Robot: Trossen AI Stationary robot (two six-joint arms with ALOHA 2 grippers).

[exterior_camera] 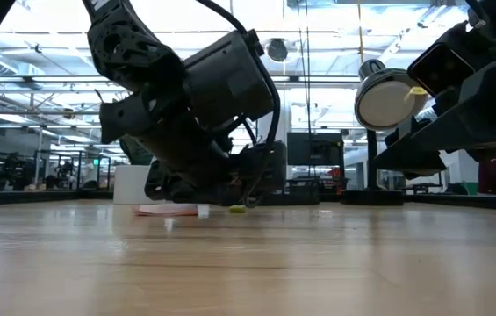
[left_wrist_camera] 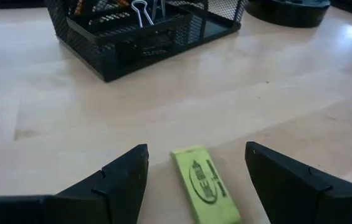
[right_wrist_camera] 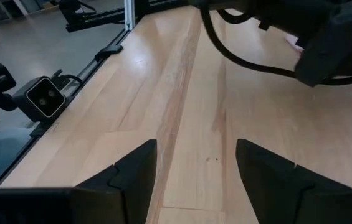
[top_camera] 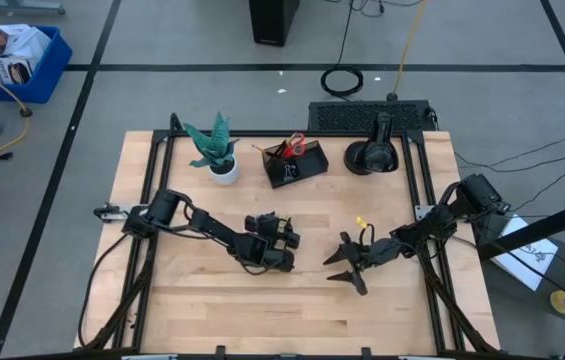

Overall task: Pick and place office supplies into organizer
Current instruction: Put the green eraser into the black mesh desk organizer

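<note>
A small yellow-green rectangular piece (left_wrist_camera: 204, 183) lies flat on the wooden table. My left gripper (left_wrist_camera: 195, 148) is open, low over the table, with one finger on either side of the piece and not touching it. In the high view the left gripper (top_camera: 280, 238) hides the piece. The organizer (top_camera: 295, 160), a black mesh box (left_wrist_camera: 138, 31), stands at the far middle of the table and holds red-handled scissors (top_camera: 295, 145) and clips (left_wrist_camera: 141, 9). A pink pad (exterior_camera: 167, 210) lies flat on the table. My right gripper (top_camera: 347, 268) waits open, right of centre, with nothing between its fingers (right_wrist_camera: 195, 149).
A teal plant in a white pot (top_camera: 217, 150) stands left of the organizer and a black round domed object (top_camera: 374, 155) right of it. A small camera (right_wrist_camera: 45, 96) sits at the table's edge. Bare wood lies between the two grippers and toward the near edge.
</note>
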